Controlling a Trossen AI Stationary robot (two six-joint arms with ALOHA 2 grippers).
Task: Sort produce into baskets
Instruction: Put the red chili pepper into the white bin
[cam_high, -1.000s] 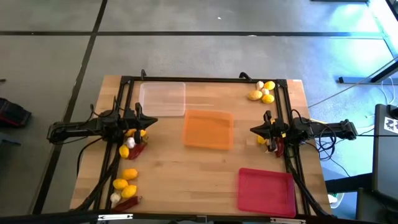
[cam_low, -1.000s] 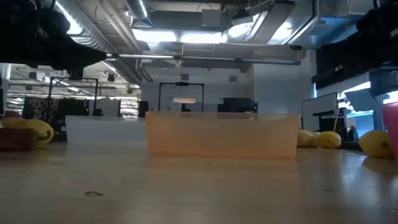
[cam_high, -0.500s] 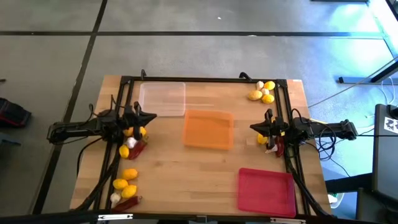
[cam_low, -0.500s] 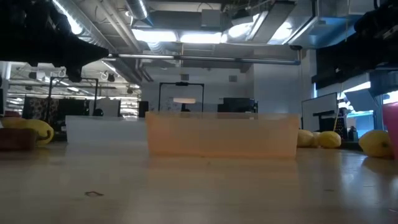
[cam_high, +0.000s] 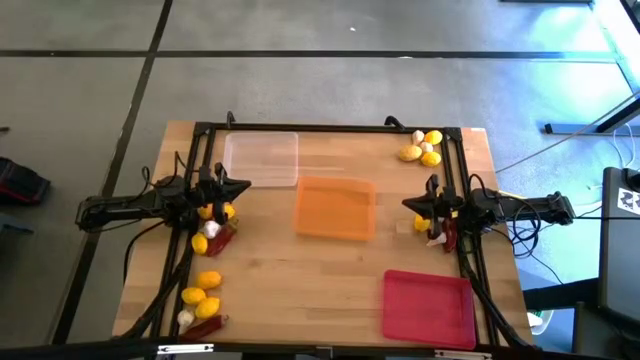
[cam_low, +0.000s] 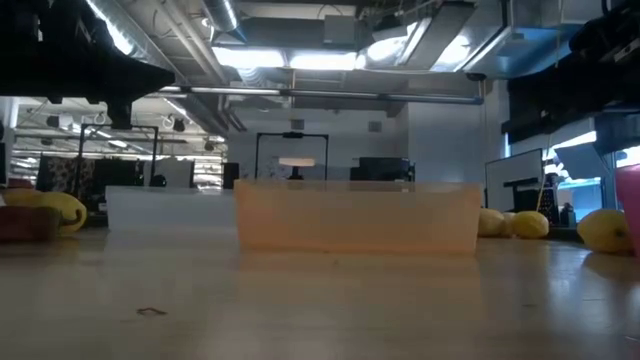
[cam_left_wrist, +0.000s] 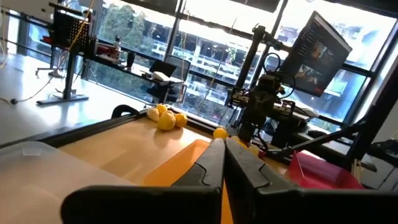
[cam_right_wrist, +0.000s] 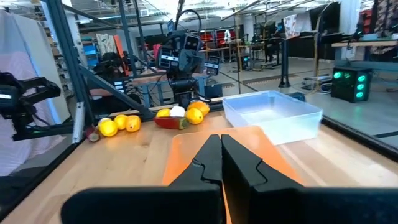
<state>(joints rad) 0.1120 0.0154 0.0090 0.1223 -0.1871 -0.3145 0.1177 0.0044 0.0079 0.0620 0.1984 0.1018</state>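
Observation:
My left gripper (cam_high: 244, 188) hovers shut and empty at the table's left, beside a small pile of lemons, a garlic bulb and a chili (cam_high: 211, 236). My right gripper (cam_high: 408, 207) hovers shut and empty at the right, next to a lemon (cam_high: 421, 224), a garlic bulb and a chili (cam_high: 448, 235). The orange tray (cam_high: 335, 208) lies between the two grippers on the table. The clear tray (cam_high: 261, 159) lies at the far left, the red-pink tray (cam_high: 429, 307) at the near right. Both wrist views show the fingers closed together, left (cam_left_wrist: 224, 143) and right (cam_right_wrist: 221, 138).
More lemons with two garlic bulbs lie at the far right corner (cam_high: 421, 150). Lemons, a garlic bulb and a chili lie at the near left (cam_high: 200, 297). Black frame rails run along both table sides. Bare wood lies in front of the orange tray (cam_high: 300, 290).
My left gripper has shifted a little toward the table's far edge above its pile, touching nothing. The produce and the trays lie as before.

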